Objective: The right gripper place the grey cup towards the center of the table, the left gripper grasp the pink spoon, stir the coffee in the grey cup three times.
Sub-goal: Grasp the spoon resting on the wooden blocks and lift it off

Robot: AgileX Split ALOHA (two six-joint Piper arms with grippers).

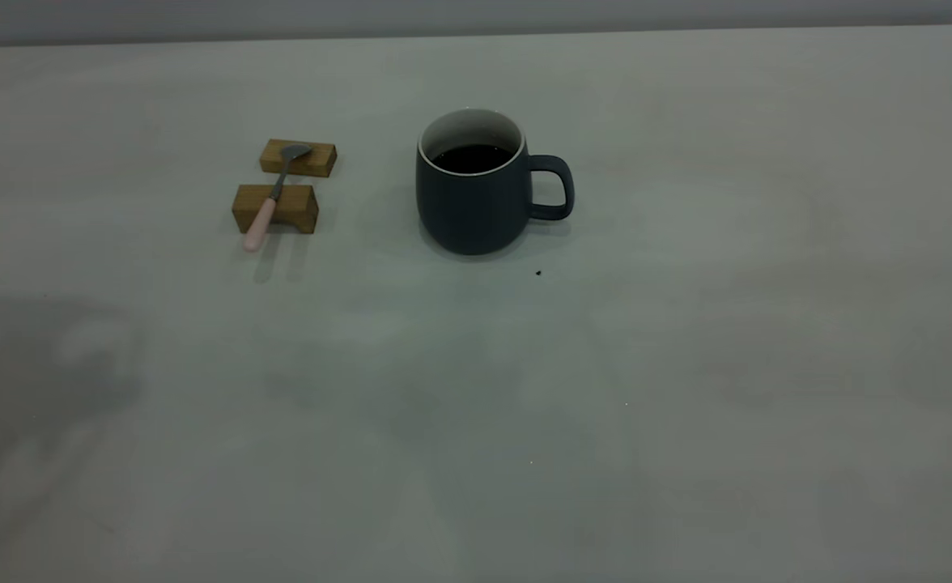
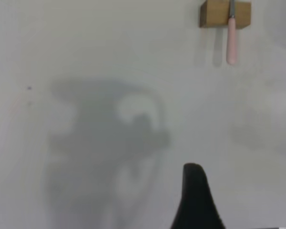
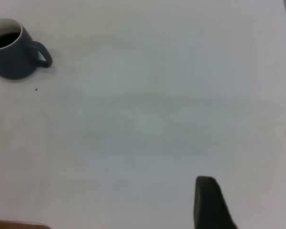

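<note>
Your left hand (image 2: 196,200) shows one dark finger above bare counter (image 1: 686,364); it is nearly fully open. The pink spoon (image 1: 272,197) bridges two wooden blocks (image 1: 275,208) left of centre. The grey cup (image 1: 473,186), holding coffee (image 1: 471,158), stands mid-counter with open room rightward. How far your right hand (image 3: 210,202) is open cannot be judged.

We see a bare test bench, such as a robotics lab has, not a home. The wide, plain, matte pale grey-white table (image 1: 686,364) fills the view, with only a flat grey wall strip (image 1: 476,16) behind it. The few props stand staged: two small brown wooden blocks (image 1: 275,208) carry a slim pink-handled metal spoon (image 1: 272,199).
</note>
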